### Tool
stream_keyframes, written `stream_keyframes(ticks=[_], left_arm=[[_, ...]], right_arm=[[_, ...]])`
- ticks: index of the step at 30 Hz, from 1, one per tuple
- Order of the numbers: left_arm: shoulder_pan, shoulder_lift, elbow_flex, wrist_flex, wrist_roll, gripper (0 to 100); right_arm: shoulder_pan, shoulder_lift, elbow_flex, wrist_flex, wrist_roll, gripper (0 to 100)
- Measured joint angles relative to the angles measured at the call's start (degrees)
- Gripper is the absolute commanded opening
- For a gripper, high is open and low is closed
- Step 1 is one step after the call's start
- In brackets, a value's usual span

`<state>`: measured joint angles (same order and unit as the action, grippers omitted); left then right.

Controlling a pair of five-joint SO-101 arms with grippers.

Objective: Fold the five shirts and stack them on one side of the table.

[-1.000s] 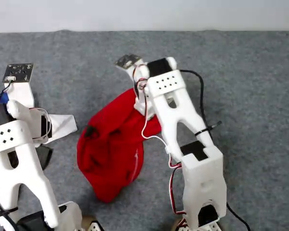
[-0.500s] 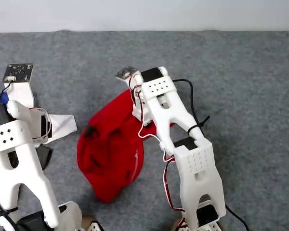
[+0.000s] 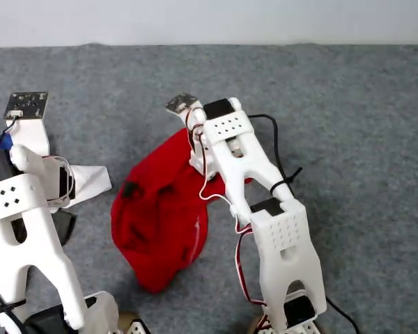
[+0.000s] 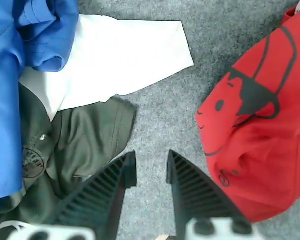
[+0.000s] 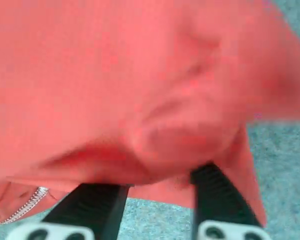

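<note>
- Four shirts can be counted: one red shirt [image 3: 160,223], one white shirt [image 3: 90,181], one blue shirt [image 4: 10,75] and one olive shirt [image 4: 75,140].
- The red shirt lies crumpled and alone on the grey surface [image 3: 348,125], about midway between the two arms. It has a dark print [image 4: 255,95] on top and a silver zip [image 5: 25,210] at one edge.
- The other three shirts form a loose pile on the left arm's side of the red shirt. The blue one overlaps the white and the olive, and a white sleeve points toward the red shirt.
- A strip of bare surface separates the pile from the red shirt, so they do not touch.
- There are two arms and two claws.
- The left claw [image 4: 151,157] hangs open over that bare strip, between the olive shirt's edge and the red shirt's edge, holding nothing.
- The right arm [image 3: 258,188] reaches over the red shirt's far corner. The right claw [image 5: 160,182] has its jaws apart, with their tips against the bunched red cloth at its edge. It is not closed on the cloth.
- Beyond the red shirt, on the side away from the pile, the surface is a wide bare stretch.
- Another bare band runs from the red shirt to the surface's straight far edge, which lies under a pale wall [image 3: 209,21].
</note>
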<state>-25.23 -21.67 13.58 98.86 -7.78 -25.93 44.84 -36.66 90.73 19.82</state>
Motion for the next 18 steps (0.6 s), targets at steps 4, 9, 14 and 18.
stream_keyframes(ticks=[4, 9, 14, 18], left_arm=[[0.0, 0.0, 2.2, 0.0, 0.0, 10], [0.0, 0.0, 2.8, 0.0, 0.0, 10], [0.0, 0.0, 2.8, 0.0, 0.0, 10], [0.0, -3.5, 2.8, 0.0, 0.0, 10]], right_arm=[[0.1, 0.9, 0.0, 0.0, 0.0, 1.0], [0.1, 0.6, 0.0, 0.0, 0.0, 0.9], [0.1, -5.3, 0.0, 3.0, 2.1, 1.0], [0.1, -12.7, 0.0, 6.9, 3.3, 1.0]])
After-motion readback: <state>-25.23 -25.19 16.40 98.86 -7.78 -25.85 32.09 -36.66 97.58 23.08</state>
